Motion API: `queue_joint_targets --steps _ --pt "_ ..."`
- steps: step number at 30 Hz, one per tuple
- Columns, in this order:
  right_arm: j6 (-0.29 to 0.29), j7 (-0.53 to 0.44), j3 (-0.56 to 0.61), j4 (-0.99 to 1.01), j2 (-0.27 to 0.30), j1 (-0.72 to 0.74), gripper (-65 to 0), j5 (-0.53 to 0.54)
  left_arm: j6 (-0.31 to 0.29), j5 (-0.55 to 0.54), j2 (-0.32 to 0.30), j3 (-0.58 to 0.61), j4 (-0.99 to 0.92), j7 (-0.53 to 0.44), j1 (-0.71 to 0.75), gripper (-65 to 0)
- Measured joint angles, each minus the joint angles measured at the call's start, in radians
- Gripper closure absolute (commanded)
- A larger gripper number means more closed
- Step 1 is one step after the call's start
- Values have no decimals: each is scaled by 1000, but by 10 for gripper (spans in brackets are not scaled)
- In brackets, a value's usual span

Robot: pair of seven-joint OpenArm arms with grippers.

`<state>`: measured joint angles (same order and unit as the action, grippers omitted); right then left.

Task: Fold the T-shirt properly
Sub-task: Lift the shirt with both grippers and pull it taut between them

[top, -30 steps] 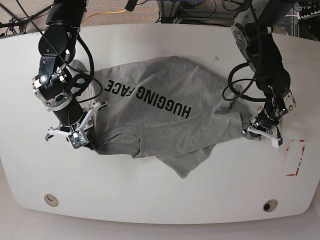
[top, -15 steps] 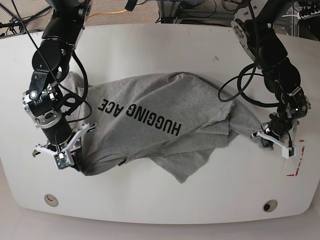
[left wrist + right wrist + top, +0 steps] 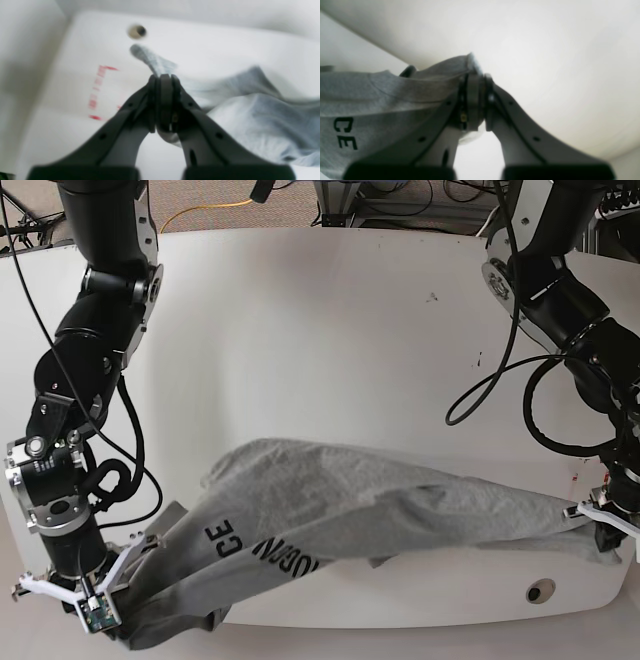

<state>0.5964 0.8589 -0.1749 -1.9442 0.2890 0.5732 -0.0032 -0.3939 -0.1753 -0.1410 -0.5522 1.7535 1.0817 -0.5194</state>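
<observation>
The light grey T-shirt (image 3: 400, 495) hangs stretched between my two grippers near the table's front edge, with parts of its black letters (image 3: 265, 552) showing. My right gripper (image 3: 98, 607), at the base view's lower left, is shut on a shirt edge. In the right wrist view the gripper (image 3: 475, 82) pinches the grey cloth (image 3: 382, 97) beside the letters "CE". My left gripper (image 3: 604, 526), at the lower right, is shut on the other end. In the left wrist view the gripper (image 3: 162, 80) clamps a strip of the T-shirt (image 3: 262, 115).
The white table (image 3: 330, 340) has a round hole (image 3: 540, 591) near its front right edge, also in the left wrist view (image 3: 137, 31). Red tape marks (image 3: 98, 85) lie beside the left gripper. Cables (image 3: 400, 195) run behind the table.
Both grippers have moved toward the table's front edge and further apart, dragging the shirt off the middle of the table and stretching it out between them.
</observation>
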Motion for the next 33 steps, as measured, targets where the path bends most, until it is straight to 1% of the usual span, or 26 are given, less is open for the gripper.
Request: queue_joint_targets --steps 3,5,6,7,10,14,15,18,19,22,26,28,30,33 --pt "-3 37 1 0 10 88 0 8 0 -6 -31 3 22 3 -64 0" --pt "-3 45 8 -4 15 133 0 7 -13 -5 -47 4 27 39 -88 0" --pt "-3 44 8 -9 18 146 0 10 -28 -5 -60 3 32 63 -95 0" --pt "-4 45 9 -12 29 156 0 11 -32 -6 -67 1 35 76 -96 0" --pt "0 62 3 -11 67 158 0 17 -35 -5 -79 -24 37 85 -95 0" --pt "-10 58 -19 -12 70 109 0 4 -84 -6 -80 -60 39 76 -52 0" --pt "-8 54 -36 -12 65 82 0 8 -96 -13 -80 -67 42 80 -19 0" --pt "5 61 -108 -11 44 -17 0 32 -104 0 -77 -97 49 147 48 0" --pt "3 64 -137 -12 35 -52 0 27 -105 1 -74 -111 59 155 75 0" --pt "2 64 -210 -23 6 -142 0 17 -105 -6 -74 -130 85 132 147 0" --pt "-7 62 -275 -40 -60 -272 0 6 -184 -7 -68 -134 101 130 291 0" --pt "-1 54 -311 -61 -97 -339 0 25 -203 -9 -55 -143 116 134 369 0" --pt "5 64 -376 -64 -134 -406 0 37 -225 -15 -47 -171 117 132 431 0" --pt "-7 63 -449 -62 -159 -492 0 89 -267 -14 -46 -207 116 132 514 0"
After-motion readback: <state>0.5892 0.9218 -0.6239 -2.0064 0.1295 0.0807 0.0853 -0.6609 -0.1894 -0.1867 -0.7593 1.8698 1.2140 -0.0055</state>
